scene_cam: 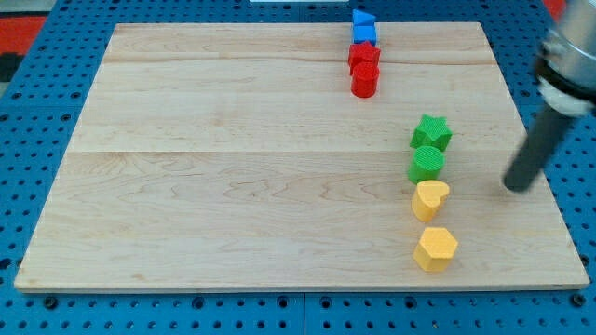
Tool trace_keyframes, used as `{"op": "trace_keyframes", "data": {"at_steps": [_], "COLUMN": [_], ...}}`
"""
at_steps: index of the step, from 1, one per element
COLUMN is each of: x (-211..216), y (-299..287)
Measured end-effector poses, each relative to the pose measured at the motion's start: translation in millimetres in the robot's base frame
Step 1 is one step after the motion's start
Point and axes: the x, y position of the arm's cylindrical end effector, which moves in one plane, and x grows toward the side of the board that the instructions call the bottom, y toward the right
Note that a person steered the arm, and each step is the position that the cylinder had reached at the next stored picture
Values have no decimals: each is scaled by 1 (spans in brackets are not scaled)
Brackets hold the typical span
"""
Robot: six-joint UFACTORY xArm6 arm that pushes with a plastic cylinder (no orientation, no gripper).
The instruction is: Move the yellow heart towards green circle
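Rod slanted in from view's top right.
My tip (515, 186) rests on board, right of green circle (426, 164) & yellow heart (430, 199), touching neither.

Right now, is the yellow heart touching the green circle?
Touching, as far as the camera view shows: the yellow heart sits directly below the green circle, edges meeting with no board visible between them.

Blue blocks (364, 26) overlap; their shapes perhaps unreadable.
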Motion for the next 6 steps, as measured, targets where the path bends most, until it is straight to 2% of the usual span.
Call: {"op": "trace_keyframes", "data": {"at_steps": [1, 2, 3, 4, 5, 6], "x": [66, 82, 69, 38, 20, 18], "y": [0, -11, -27, -28, -54, -104]}}
